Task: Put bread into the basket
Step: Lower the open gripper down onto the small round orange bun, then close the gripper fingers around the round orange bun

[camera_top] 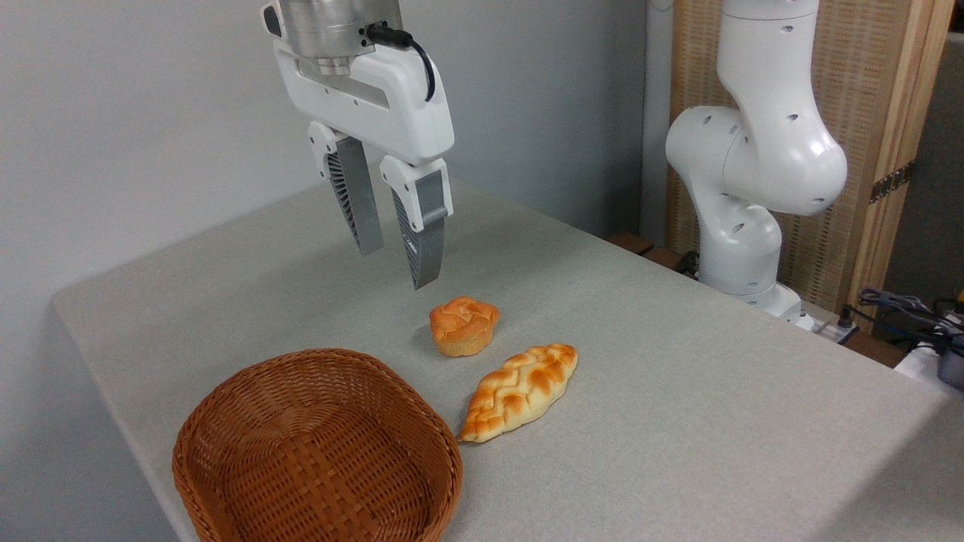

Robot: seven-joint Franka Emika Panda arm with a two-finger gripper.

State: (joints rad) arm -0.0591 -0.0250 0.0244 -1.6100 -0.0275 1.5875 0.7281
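The basket point(316, 452) sits lower left on the grey worktop point(678, 391). The pincer point(398, 265) hangs above, fingers apart, gripping nothing. The bread point(463, 325) lies just below-right of it, a braided loaf point(520, 390) beside. Grey wall behind.

Grey wall point(151, 113) behind grey-clothed table point(678, 421); slatted wooden panel point(866, 90) right.

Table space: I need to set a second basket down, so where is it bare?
The table is bare on the whole right side, from the braided loaf to the right edge, and at back left behind the gripper. It is crowded front left: basket, bun and loaf sit close together.
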